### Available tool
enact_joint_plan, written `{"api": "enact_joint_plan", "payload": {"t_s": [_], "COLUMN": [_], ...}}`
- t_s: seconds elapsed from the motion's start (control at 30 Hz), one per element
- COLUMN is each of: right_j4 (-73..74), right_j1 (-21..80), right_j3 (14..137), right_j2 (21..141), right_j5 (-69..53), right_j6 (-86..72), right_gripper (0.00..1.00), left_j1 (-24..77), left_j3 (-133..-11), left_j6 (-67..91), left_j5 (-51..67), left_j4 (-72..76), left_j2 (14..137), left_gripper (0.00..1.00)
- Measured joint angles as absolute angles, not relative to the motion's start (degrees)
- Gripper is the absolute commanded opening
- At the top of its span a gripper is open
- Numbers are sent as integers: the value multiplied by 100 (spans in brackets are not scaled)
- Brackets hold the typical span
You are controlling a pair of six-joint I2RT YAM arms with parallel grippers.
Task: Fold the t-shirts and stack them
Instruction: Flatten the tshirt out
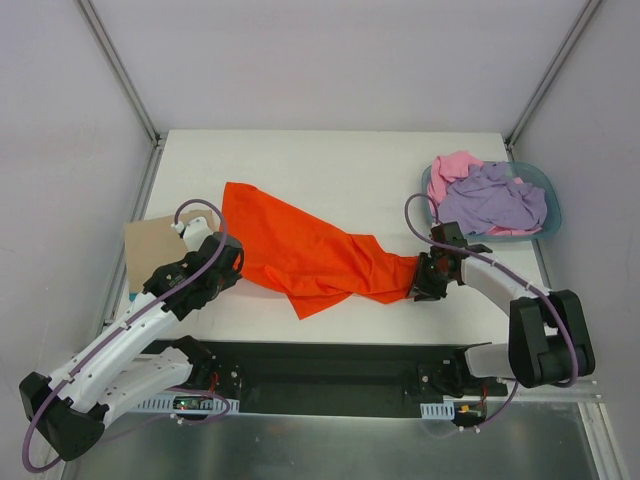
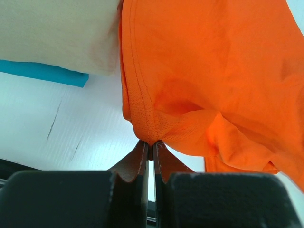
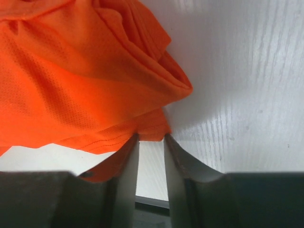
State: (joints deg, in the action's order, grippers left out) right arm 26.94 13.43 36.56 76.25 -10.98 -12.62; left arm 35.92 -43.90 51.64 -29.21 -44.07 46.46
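The bright orange t-shirt [image 1: 310, 255] lies stretched across the middle of the table between my two grippers. My left gripper [image 1: 232, 262] is shut on its left edge, and the hem is pinched at the fingertips in the left wrist view [image 2: 152, 145]. My right gripper [image 1: 420, 278] is at the shirt's right end. Its jaws stand narrowly apart with the orange hem [image 3: 151, 130] between the tips [image 3: 151, 137], not yet gripped. The lilac-purple t-shirt [image 1: 490, 200] and the pink t-shirt [image 1: 455, 168] lie crumpled in the basin.
The blue-grey plastic basin [image 1: 548, 200] stands at the table's right edge. A folded tan t-shirt lies at the left edge under my left arm, and the edge of a folded teal t-shirt shows under it. Metal frame posts rise at the back corners.
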Motion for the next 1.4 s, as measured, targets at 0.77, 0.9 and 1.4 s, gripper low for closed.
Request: {"api": "enact_joint_plan", "payload": {"t_s": [0.77,0.9,1.4], "right_j4": [2169,2362,2764], "right_j1": [1452,1452,1457], "right_j3": [5253,5804,7393], "right_j2": [4510,4130,4508], "right_j5": [534,902,749], "right_j6": [-934,-740,-239], "right_gripper": [0,0,0], "left_j1": [3592,3594,3594], "left_j3": [-6617,-7118,-8101], "left_j6": [4510,4174,3006], "left_j5": [-4250,-4646,-3618], "left_j4": [-4410,-4230,-3774], "left_j2": [4488,4414,4582], "left_gripper": [0,0,0]}}
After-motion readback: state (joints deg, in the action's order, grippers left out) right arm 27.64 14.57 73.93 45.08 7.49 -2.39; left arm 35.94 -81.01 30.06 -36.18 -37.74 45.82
